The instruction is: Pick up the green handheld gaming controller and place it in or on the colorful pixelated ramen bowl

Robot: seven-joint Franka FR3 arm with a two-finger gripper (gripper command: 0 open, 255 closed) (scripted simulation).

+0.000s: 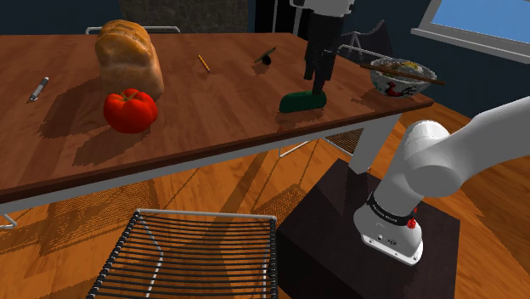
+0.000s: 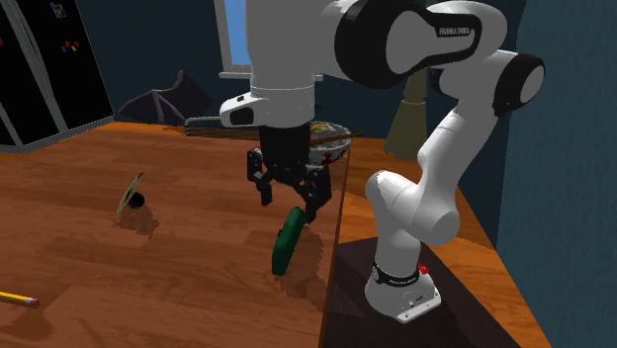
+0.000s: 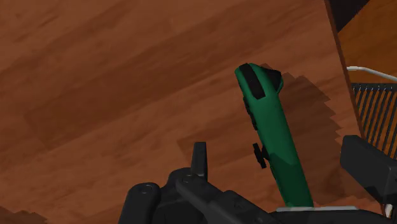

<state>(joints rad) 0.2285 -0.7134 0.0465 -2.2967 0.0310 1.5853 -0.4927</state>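
The green handheld controller (image 1: 303,102) rests on its long edge on the wooden table (image 1: 212,110), close to the table's edge nearest the stand. My black gripper (image 1: 321,81) hangs just above it, open. In the wrist view the controller (image 3: 275,137) with its black buttons runs between the two fingers (image 3: 200,159), nearer one of them, and neither touches it. The second exterior view has the gripper (image 2: 290,201) right over the controller (image 2: 288,240). The patterned ramen bowl (image 1: 397,78) with chopsticks across it stands on the table corner beyond the arm, seen again as the bowl (image 2: 328,144).
A bread loaf (image 1: 129,53) and a red tomato (image 1: 130,110) sit toward the shoulder view's left. A pencil (image 1: 204,62), a small dark item (image 1: 266,57) and a grey pen (image 1: 38,88) lie farther back. A wire chair (image 1: 191,255) stands below the table.
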